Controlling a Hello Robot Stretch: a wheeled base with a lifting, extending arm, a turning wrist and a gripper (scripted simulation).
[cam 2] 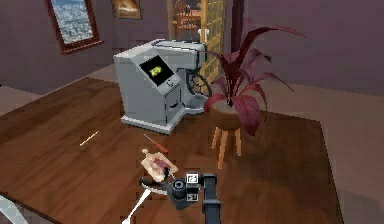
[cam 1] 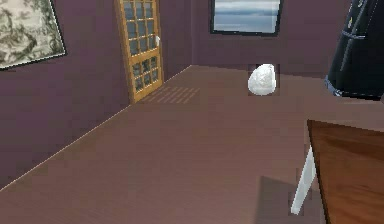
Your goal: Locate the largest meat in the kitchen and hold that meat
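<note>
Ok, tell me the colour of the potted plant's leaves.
Dark red to maroon; the potted plant's leaves show best in the arm side view.

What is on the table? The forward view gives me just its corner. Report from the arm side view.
Observer: A small pinkish-red piece, possibly the meat, lies on the wooden table.
Operator: Give me the gripper.
Observer: The gripper is right at that piece; I cannot tell whether it holds anything.
Operator: Name what stands beyond it.
Observer: A grey machine with a small screen stands farther back on the table.
</note>
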